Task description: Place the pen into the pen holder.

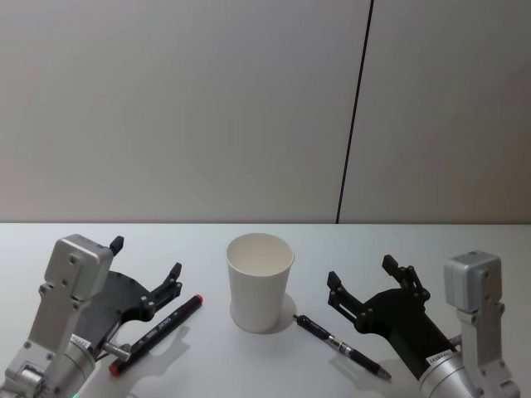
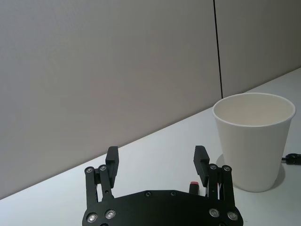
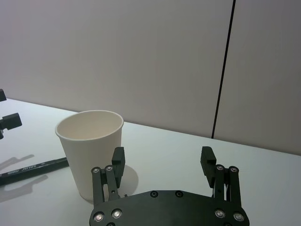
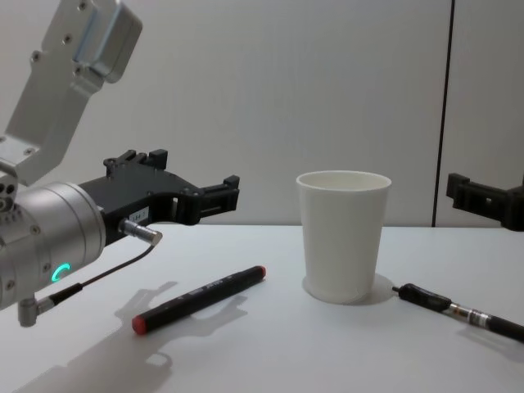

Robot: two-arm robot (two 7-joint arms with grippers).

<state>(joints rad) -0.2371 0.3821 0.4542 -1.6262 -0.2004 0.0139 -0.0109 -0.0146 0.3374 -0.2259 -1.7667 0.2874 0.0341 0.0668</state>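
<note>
I see the tapered white paper pen holder point(image 1: 260, 282) upright on the counter point(image 1: 249, 369), a red-ended pen point(image 1: 158, 333) and a slim black pen point(image 1: 340, 347) flat either side, angled toward it, left claw point(image 1: 146, 257) and right claw point(image 1: 361, 272) open, empty

grey wall point(image 1: 182, 108), white table point(image 1: 249, 365)

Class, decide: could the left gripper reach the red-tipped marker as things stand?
Probably yes: the open left gripper hovers close by the marker, with nothing between them; the paper cup stands apart.
</note>
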